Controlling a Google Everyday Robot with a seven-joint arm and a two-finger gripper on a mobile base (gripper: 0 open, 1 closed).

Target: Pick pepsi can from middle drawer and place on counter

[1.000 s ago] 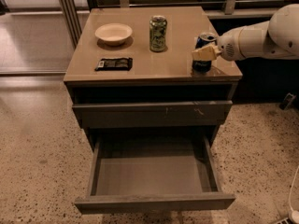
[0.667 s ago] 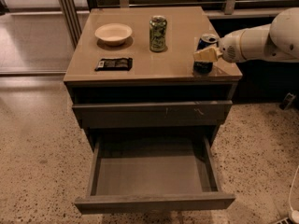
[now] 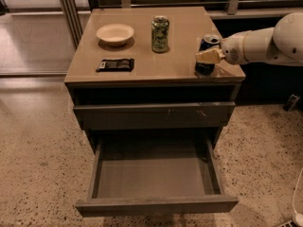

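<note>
The pepsi can, dark blue with a silver top, stands slightly tilted on the tan counter near its front right corner. My gripper reaches in from the right on a white arm and is opening around the can, with one pale finger across the can's front. The middle drawer is pulled out below, and its grey floor is bare.
On the counter are a green patterned can, a pale bowl and a black snack packet. A closed grey drawer front with scuff marks sits above the open drawer. The floor is speckled, and a metal rail runs behind.
</note>
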